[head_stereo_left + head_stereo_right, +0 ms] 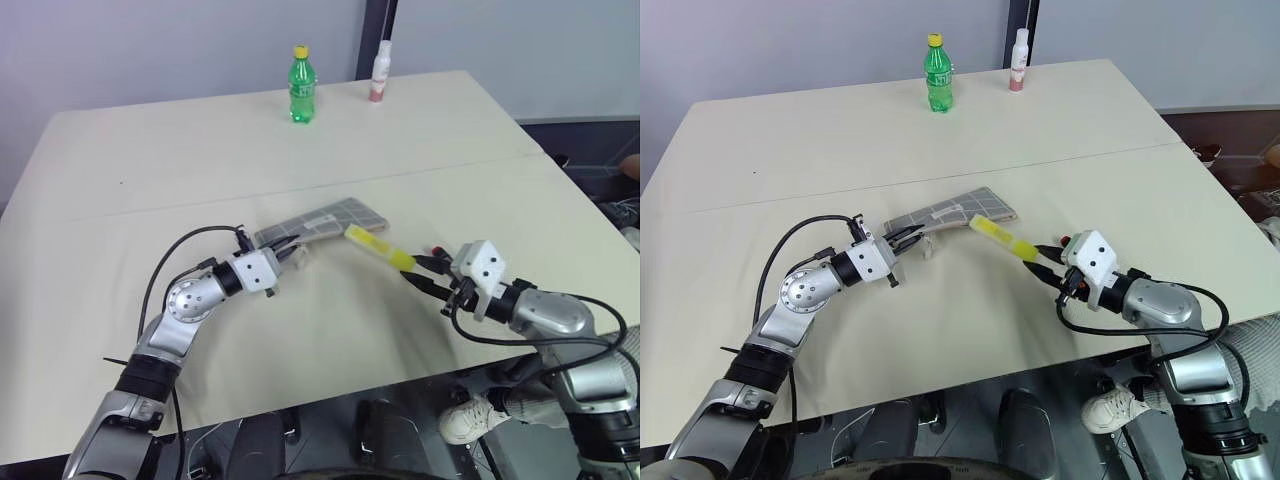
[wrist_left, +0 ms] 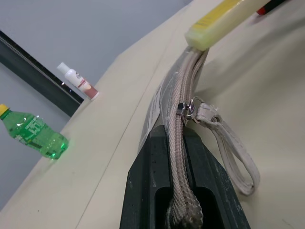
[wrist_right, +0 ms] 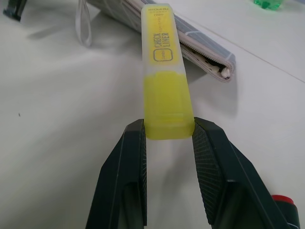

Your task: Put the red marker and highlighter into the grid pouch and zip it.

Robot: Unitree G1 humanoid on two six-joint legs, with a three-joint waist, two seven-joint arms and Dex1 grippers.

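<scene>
Yellow and translucent, the highlighter (image 3: pixel 164 71) sits clamped by its near end between your right gripper's (image 3: pixel 167 143) two black fingers, its long axis running away from the gripper toward the grid pouch (image 1: pixel 322 222). Its far tip is over the pouch's near edge, part-way along, as the right wrist view shows. You can see the pouch lying mid-table on the cream tabletop (image 1: pixel 150 170), long axis running from your left gripper out past the highlighter, one edge lifted so the zipper faces up. Your left gripper (image 2: pixel 183 191) has its fingers pinched tight on the near end of the pouch, zipper teeth running up between them, and the pull tab (image 2: pixel 190 107) with its grey wrist loop (image 2: pixel 238 157) hangs off to one side just past the fingertips. The red marker (image 3: pixel 285 202) shows as a red end just beside your right gripper's finger; how it lies I cannot tell. Your left arm reaches in from the left, forearm about level, gripper aimed forward and to the right. Your right arm comes from the right, gripper tipped slightly down and pointing left toward the pouch. Well apart, at the table's far edge, a green bottle (image 1: pixel 302 85) with a yellow cap stands upright, and near it a small white-and-pink bottle (image 1: pixel 381 72). Neither stands in the way between highlighter and pouch.
</scene>
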